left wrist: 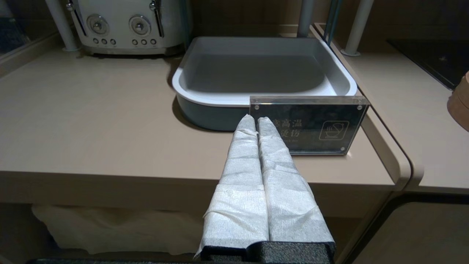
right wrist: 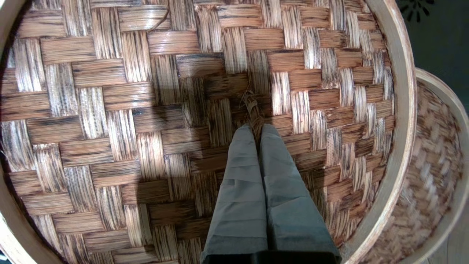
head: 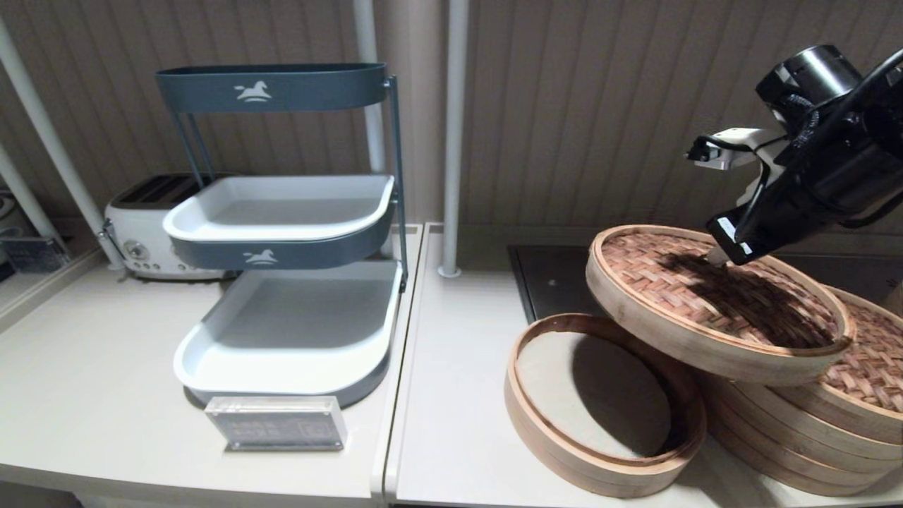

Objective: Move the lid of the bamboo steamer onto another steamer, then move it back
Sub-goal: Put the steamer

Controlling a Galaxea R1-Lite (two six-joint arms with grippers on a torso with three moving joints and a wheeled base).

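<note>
Wall: brown ribbed panelling behind the counter, crossed by pale upright poles
Counter: smooth beige worktop in two sections with a seam between them
Cooktop: flat black glass panel set into the right section, near the wall
Rack: dark blue-grey three-tier metal stand with white trays on the left section
Toaster: cream two-slot toaster with chrome dials behind the rack, against the wall
Sign: clear acrylic block with a dark warning card in front of the lowest tray
Light: dim, soft shadows under the trays
</note>
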